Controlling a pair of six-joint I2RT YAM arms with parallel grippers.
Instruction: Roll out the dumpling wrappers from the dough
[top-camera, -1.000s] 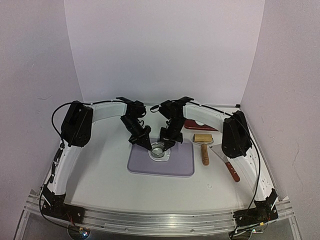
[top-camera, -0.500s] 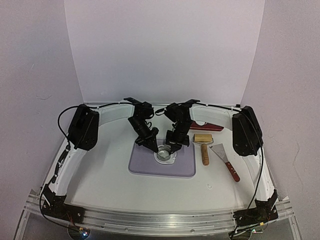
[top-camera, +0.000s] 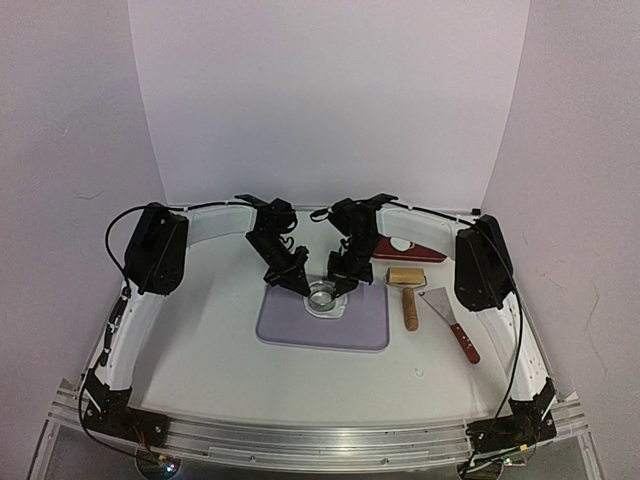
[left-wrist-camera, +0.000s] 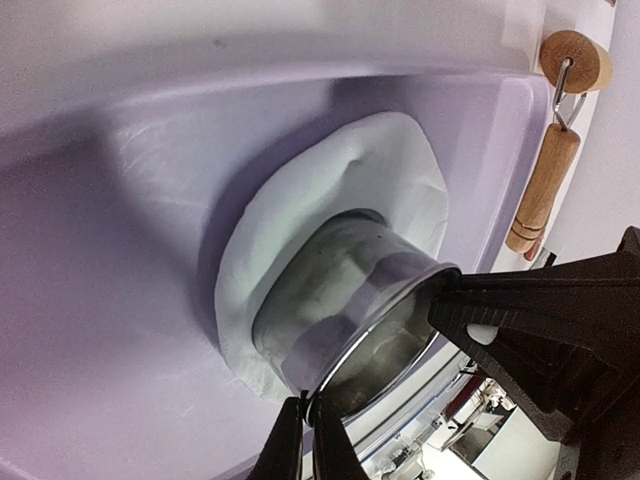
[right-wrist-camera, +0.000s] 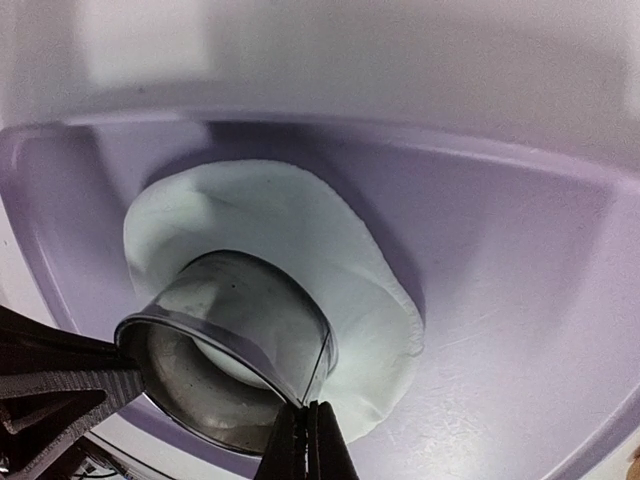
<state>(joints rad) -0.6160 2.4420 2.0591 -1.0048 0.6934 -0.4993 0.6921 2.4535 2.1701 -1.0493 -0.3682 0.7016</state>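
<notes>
dough: thin white sheet, mid-frame in top view, on upper part of purple mat
ring cutter: sits on the dough sheet
left gripper: pinched narrow on ring cutter rim, left side
right gripper: same deal, clamped tight on rim, right side
roller + scraper: lying just right of purple mat

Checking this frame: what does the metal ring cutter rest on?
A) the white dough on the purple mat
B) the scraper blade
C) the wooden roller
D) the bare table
A: in both wrist views the ring cutter sits on the dough spread on the purple mat, its rim pinched by the left end effector and the right end effector.
</notes>
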